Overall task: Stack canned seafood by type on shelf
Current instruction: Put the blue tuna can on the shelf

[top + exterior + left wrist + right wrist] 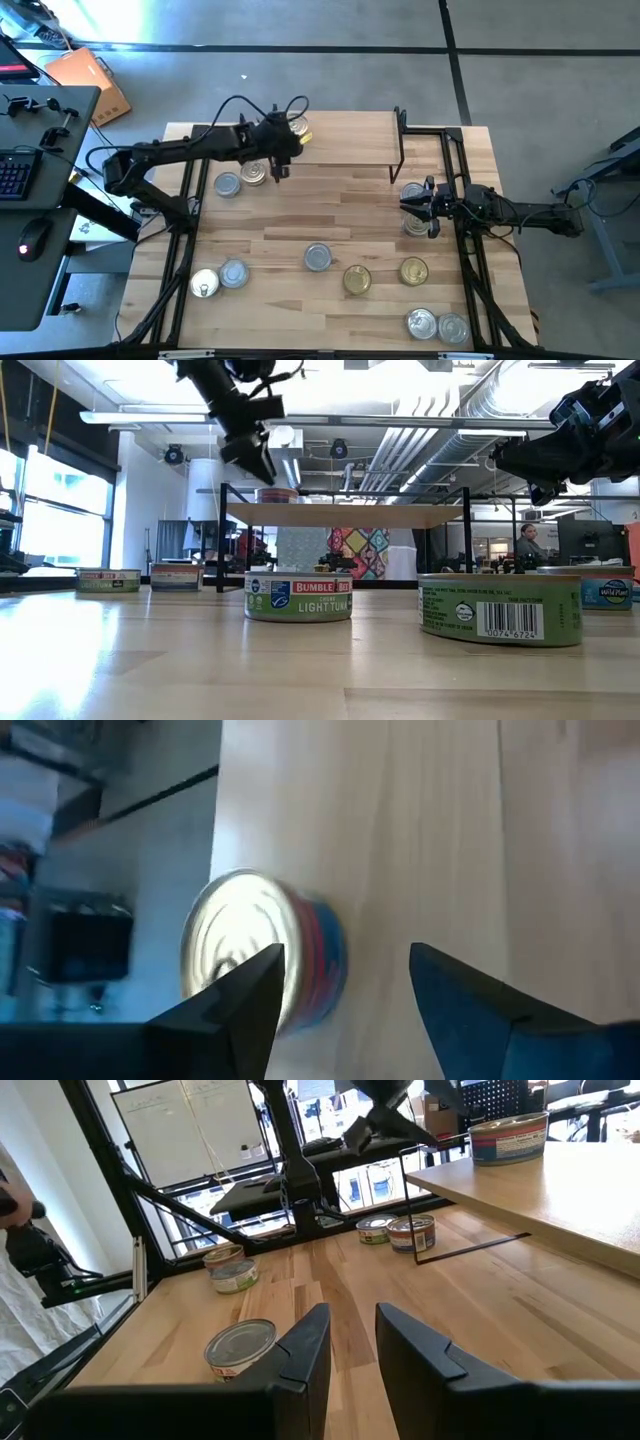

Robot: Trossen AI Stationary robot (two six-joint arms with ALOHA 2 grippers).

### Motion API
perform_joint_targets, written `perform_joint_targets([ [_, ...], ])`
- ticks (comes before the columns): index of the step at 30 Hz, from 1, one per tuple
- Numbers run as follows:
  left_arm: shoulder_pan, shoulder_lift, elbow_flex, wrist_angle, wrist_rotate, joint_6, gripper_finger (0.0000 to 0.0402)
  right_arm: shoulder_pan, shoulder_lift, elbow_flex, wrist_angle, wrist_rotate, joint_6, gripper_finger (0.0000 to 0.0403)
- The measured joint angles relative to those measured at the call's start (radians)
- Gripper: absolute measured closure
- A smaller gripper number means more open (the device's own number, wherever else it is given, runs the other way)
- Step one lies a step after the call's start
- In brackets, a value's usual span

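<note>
Your left wrist view is blurred. It shows only one tin (262, 952) lying on the shelf (430, 840) top, partly behind one finger (235, 1015). The left gripper (345, 952) stands half open with nothing between its fingers. The tin's label is a smear of red and blue that cannot be read here.

The high view places that gripper (278, 172) at the left end of the shelf (340, 140), with the tin (297, 128) just beside it near the far left corner. The low view shows the height the high view cannot: the gripper (250, 455) hangs above the shelf top (340, 515), clear of the tin (277, 494) standing on it.

Your right gripper (352, 1312) shows a narrow gap between its fingers and holds nothing. In the high view it (415, 207) hovers near the table's right side, and two tins by it are partly hidden by the gripper.

The other tins lie on the table (300, 215). Two (240, 178) sit left, below the shelf's left end. A gold pair (385, 276) and a silver one (318, 257) are mid-table. Pairs also sit at the near left (220, 279) and near right (437, 325). Only the low view reads labels: a Bumble Bee light tuna tin (298, 595) and a barcoded tin (500, 608) close to the camera.

The middle and right of the shelf top are bare, and there is open room on the table between the shelf and the near row.
</note>
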Motion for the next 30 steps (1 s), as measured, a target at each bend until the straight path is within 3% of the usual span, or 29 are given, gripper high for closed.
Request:
perform_joint_targets([
  [5, 0.043, 0.005, 0.0, 0.023, 0.01, 0.071, 0.022, 0.0, 0.0, 0.0, 0.0, 0.0, 0.0, 0.0328],
  [13, 0.114, 0.012, 0.0, 0.004, 0.149, 0.071, 0.0295, 0.0, 0.0, 0.0, 0.0, 0.0, 0.0, 0.0328],
  [18, 0.143, 0.015, 0.0, 0.008, 0.157, 0.071, 0.0345, 0.0, 0.0, 0.0, 0.0, 0.0, 0.0, 0.0328],
  [23, 0.149, 0.018, 0.0, 0.013, 0.157, 0.069, 0.037, 0.0, 0.0, 0.0, 0.0, 0.0, 0.0, 0.0328],
  [30, 0.14, 0.02, 0.0, 0.077, 0.224, -0.085, 0.0397, 0.0, 0.0, 0.0, 0.0, 0.0, 0.0, 0.0328],
])
